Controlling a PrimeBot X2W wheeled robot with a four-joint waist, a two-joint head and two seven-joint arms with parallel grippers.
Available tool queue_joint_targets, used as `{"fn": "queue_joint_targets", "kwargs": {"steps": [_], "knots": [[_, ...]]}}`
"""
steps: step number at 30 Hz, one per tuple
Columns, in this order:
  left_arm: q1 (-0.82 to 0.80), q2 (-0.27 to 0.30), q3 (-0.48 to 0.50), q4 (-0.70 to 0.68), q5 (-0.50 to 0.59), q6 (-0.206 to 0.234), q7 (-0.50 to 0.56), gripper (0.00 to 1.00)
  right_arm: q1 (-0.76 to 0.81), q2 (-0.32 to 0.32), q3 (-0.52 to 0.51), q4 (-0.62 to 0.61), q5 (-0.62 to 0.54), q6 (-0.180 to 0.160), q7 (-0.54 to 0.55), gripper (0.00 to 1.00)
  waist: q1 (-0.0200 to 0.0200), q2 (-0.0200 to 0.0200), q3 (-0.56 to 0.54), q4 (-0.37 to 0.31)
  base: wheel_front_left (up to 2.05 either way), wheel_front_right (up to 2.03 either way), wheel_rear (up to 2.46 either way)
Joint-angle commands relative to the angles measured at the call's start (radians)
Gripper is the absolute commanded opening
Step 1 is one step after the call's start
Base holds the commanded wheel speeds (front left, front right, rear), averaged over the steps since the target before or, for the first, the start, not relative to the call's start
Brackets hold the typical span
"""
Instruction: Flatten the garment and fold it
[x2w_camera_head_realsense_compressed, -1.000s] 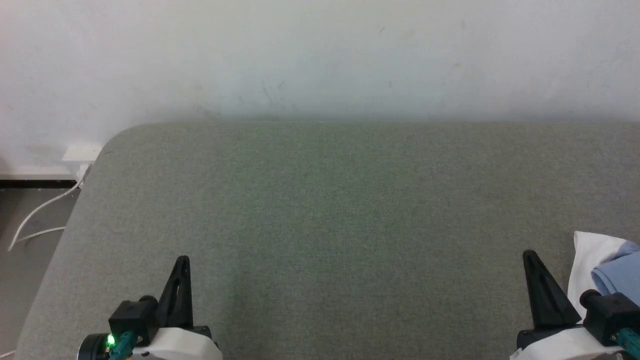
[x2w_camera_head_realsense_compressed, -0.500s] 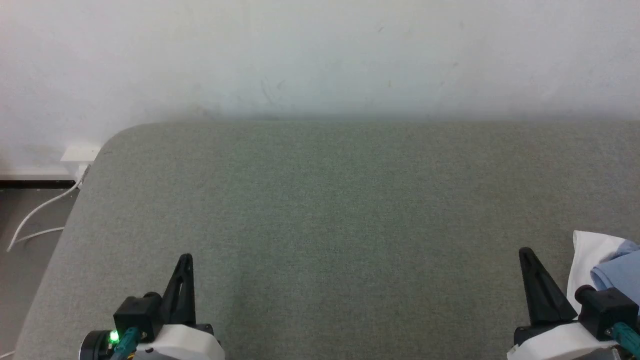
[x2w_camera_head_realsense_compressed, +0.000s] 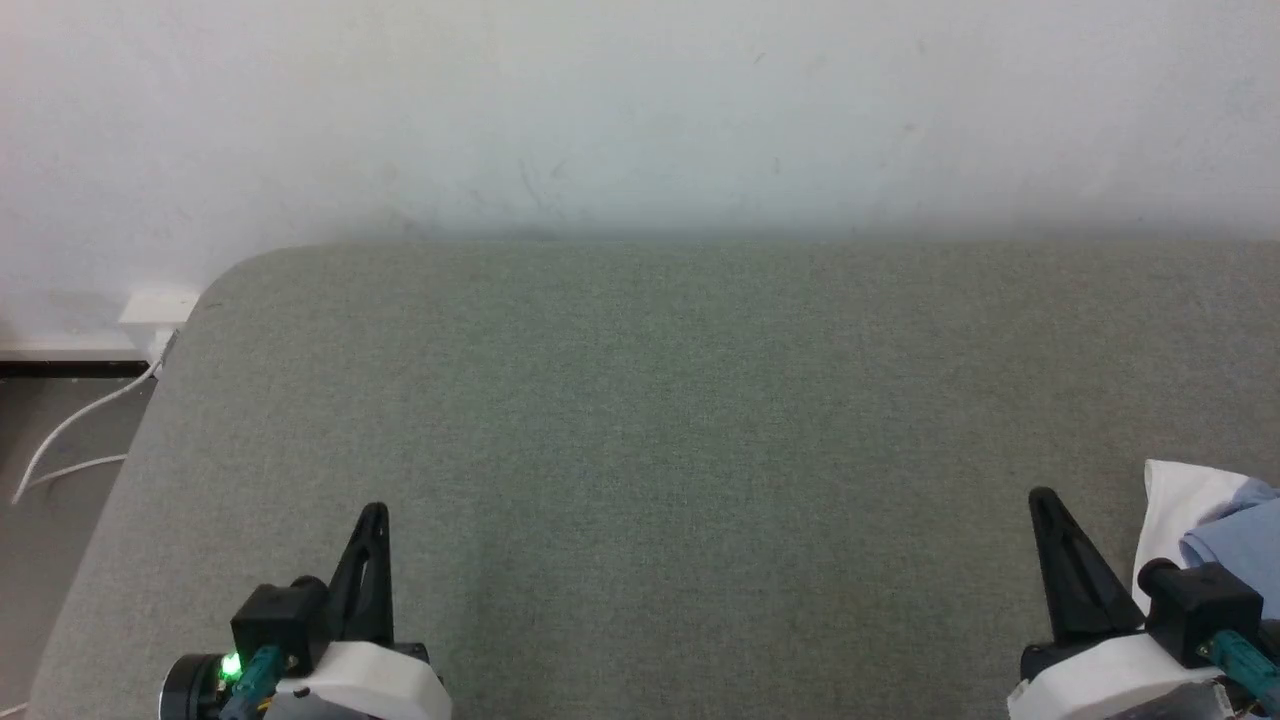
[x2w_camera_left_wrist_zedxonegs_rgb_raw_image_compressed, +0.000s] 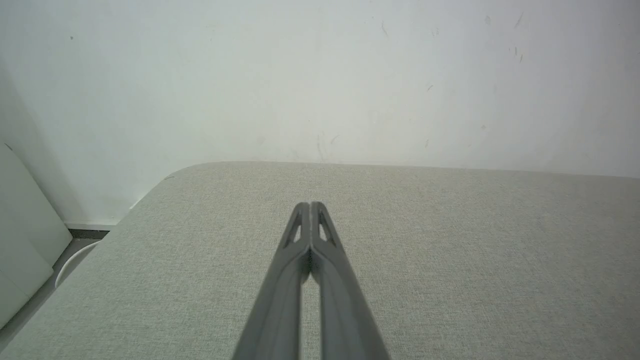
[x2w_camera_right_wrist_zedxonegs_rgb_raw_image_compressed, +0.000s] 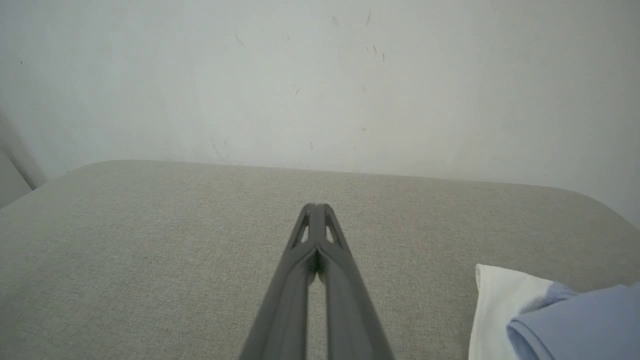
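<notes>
Fingers (x2w_camera_left_wrist_zedxonegs_rgb_raw_image_compressed: 277, 310) of our left gripper (x2w_camera_head_realsense_compressed: 371, 520) are pressed together, clenched on nothing, pointing forward low over the grey fabric tabletop (x2w_camera_head_realsense_compressed: 640, 400). Our right gripper (x2w_camera_head_realsense_compressed: 1043, 505) mirrors that pose, likewise clenched and empty, towards the right side. Just to its right, clear of its fingers, the garment (x2w_camera_head_realsense_compressed: 1230, 545) lies bunched on the tabletop, a rolled light blue fold over a white part. Our right wrist view brings that fold close; our head view adds a white cable (x2w_camera_head_realsense_compressed: 70, 435) on the floor at left.
</notes>
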Motion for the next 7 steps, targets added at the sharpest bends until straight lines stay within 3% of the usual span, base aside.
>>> {"fn": "queue_joint_targets", "kwargs": {"steps": [1,7], "knots": [[-0.015,-0.005,0.007,-0.007,0.014,-0.008,0.01,0.0,-0.02,0.001,0.003,0.005,-0.011,-0.001,0.006,0.0,0.0,0.0,0.0,0.0,0.0,0.0,0.0],[-0.018,-0.01,0.011,-0.013,0.024,-0.01,0.022,0.0,-0.029,0.002,0.006,0.01,-0.016,-0.001,0.011,0.0,0.0,0.0,0.001,-0.001,0.0,0.0,0.0]]}}
